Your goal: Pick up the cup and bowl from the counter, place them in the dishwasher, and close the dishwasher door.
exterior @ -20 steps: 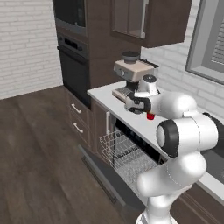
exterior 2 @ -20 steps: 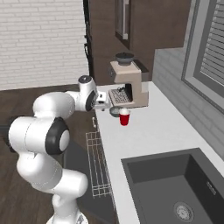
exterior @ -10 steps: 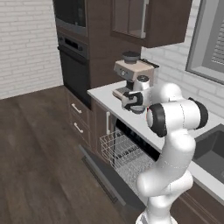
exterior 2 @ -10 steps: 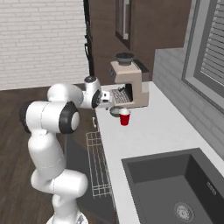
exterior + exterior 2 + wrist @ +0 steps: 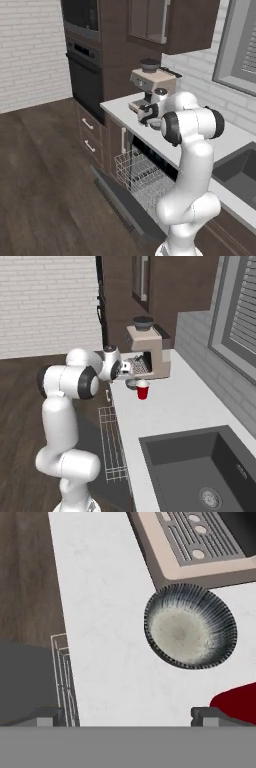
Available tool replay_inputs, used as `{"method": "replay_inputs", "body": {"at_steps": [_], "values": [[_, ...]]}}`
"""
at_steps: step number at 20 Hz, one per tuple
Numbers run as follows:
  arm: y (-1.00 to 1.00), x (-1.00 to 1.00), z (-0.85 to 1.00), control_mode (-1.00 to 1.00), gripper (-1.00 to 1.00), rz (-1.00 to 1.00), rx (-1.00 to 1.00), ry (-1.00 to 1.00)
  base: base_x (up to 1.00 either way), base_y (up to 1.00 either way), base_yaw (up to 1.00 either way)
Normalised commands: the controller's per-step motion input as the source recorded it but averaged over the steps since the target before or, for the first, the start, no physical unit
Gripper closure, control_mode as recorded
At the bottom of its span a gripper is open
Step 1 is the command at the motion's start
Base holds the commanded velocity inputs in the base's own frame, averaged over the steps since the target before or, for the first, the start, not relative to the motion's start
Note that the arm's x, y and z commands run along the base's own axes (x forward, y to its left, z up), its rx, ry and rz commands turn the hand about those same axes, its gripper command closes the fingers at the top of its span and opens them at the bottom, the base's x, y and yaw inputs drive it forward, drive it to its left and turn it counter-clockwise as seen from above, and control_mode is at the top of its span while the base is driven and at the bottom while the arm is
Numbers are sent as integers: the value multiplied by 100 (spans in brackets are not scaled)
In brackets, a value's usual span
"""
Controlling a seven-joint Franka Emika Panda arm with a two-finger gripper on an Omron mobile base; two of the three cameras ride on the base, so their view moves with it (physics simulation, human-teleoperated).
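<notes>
Hand view: bowl (image 5: 190, 626) lies beyond the wide-open, empty gripper (image 5: 127, 714), toward its right fingertip.

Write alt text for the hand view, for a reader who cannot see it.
Looking down past open jaws, a shallow grey-green bowl sits empty on the white counter, beside the base of a beige coffee machine. The red cup shows at the lower right, the dishwasher's wire rack at the lower left.
</notes>
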Motion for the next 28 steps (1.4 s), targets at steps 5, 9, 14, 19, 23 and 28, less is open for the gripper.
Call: {"method": "replay_inputs", "body": {"at_steps": [5, 9, 14, 19, 23, 28], "values": [[-8, 42, -39, -100, -100, 0, 0, 0, 0, 0, 0], [-1, 53, -18, -100, -100, 0, 0, 0, 0, 0, 0], [0, 60, -16, -100, -100, 1, 0, 0, 0, 0, 0], [-6, 44, -35, -100, -100, 1, 0, 0, 0, 0, 0], [-21, 30, -31, -100, -100, 0, 0, 0, 0, 0, 0], [-8, 20, -33, -100, 100, 0, 0, 1, 0, 0, 0]]}}
